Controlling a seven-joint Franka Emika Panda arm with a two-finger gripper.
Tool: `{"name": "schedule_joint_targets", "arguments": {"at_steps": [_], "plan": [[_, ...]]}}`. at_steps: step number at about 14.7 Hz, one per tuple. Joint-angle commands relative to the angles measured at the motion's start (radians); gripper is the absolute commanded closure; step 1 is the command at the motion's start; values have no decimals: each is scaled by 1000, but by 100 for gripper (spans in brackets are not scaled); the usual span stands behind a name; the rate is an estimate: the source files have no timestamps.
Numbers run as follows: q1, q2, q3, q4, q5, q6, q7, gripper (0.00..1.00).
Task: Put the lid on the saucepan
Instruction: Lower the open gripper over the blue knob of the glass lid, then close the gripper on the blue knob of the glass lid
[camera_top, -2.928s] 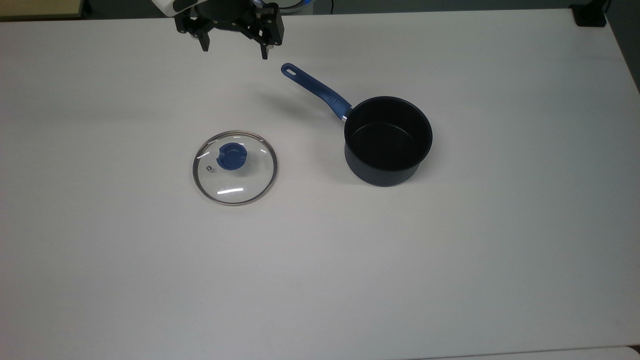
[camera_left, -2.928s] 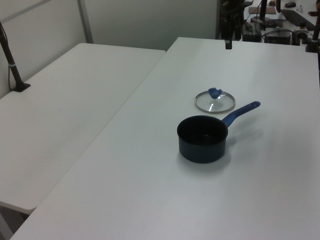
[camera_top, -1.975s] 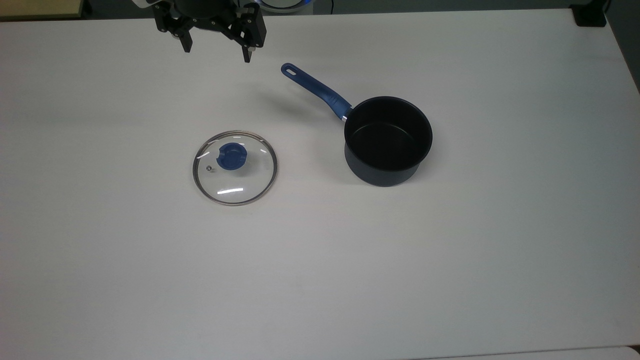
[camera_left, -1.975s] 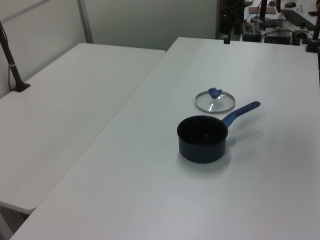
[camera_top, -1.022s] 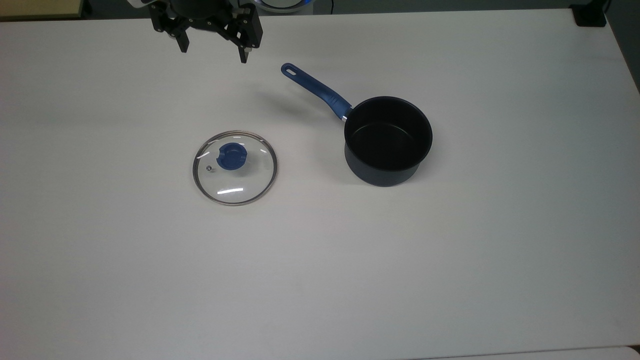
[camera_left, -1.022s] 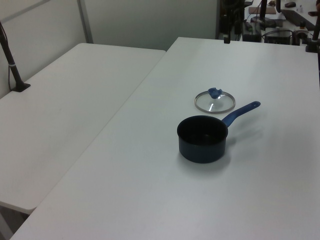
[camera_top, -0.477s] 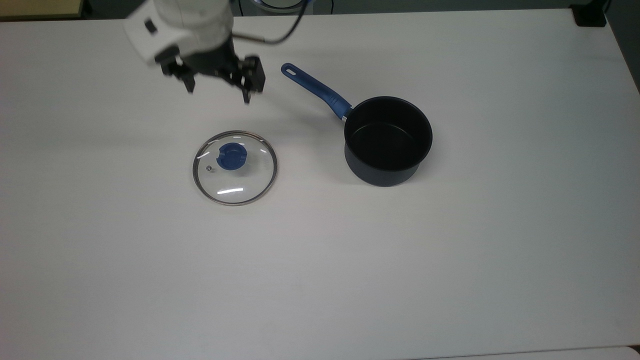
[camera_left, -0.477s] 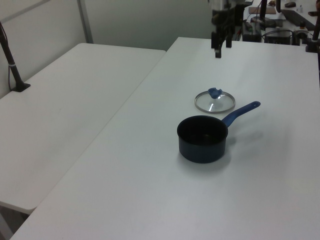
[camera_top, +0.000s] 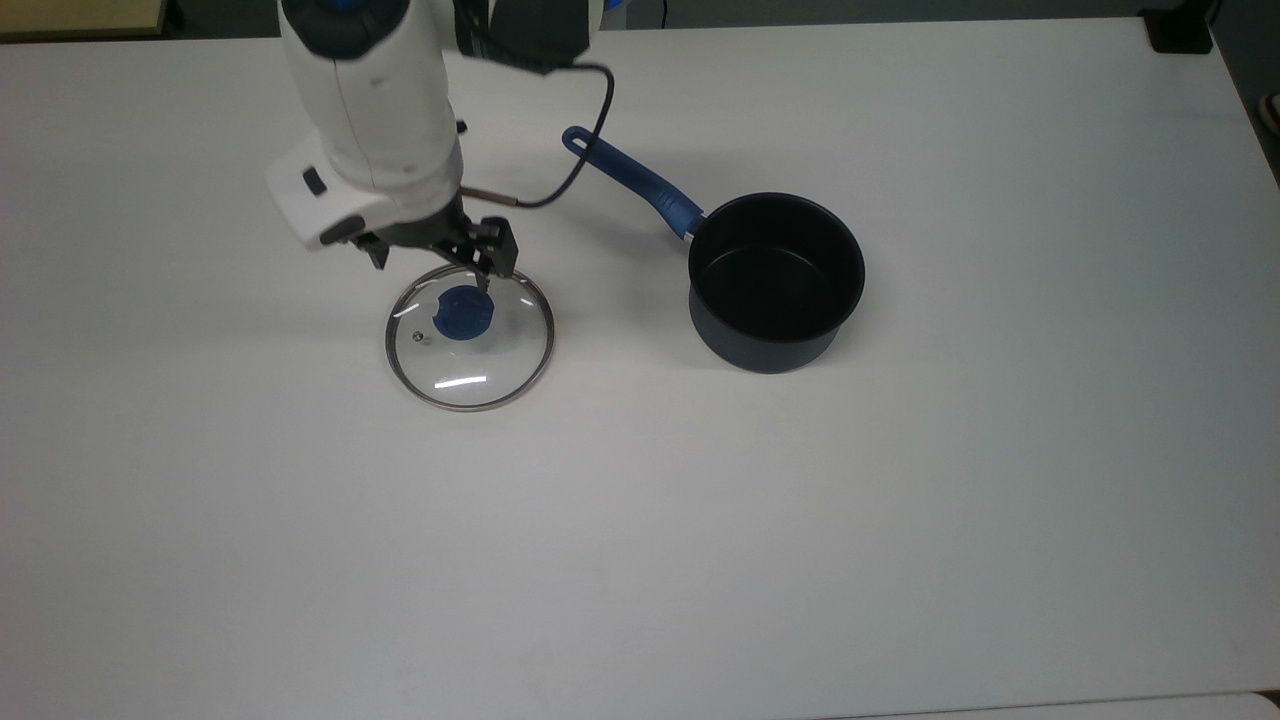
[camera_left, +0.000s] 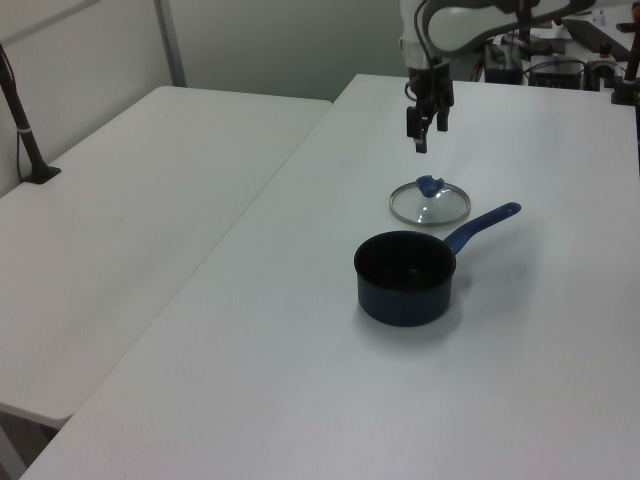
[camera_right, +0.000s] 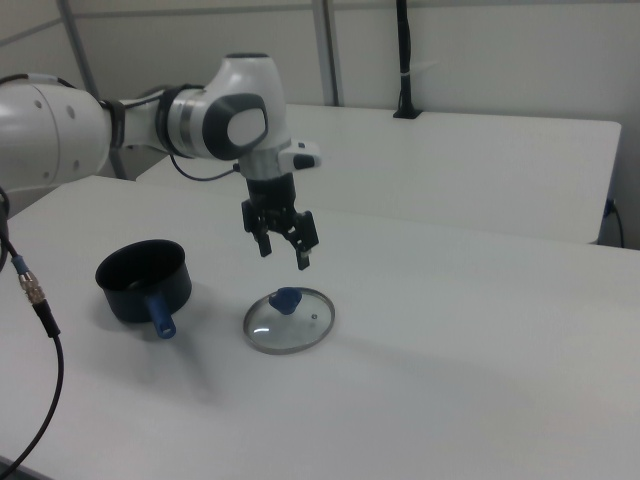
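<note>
The lid, clear glass with a metal rim and a blue knob, lies flat on the white table; I also see the lid in the side views. The saucepan, dark with a long blue handle, stands upright and uncovered to the top view's right of it, also as the saucepan. My gripper hangs open and holds nothing. It is a short way above the lid, over the knob and far rim.
A second white table adjoins on the left view's left, with a black post clamped at its edge. A black cable hangs at the right view's near left. Cluttered equipment sits beyond the table's far end.
My arm has swung from the far table edge forward and down, so the open gripper now hangs just above the lid. Lid and saucepan have not moved.
</note>
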Motion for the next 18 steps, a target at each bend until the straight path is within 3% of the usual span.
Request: {"name": "schedule_joint_targets", "arguments": {"at_steps": [1,5,14,18], "plan": [[6,10,0,-47,9,31,12,0],[-6,19,0,-79,9,41,-64,1],[4,59,7,-129,8,163,-34,5],[11,73,8,-122,8,170,-12,13]]}}
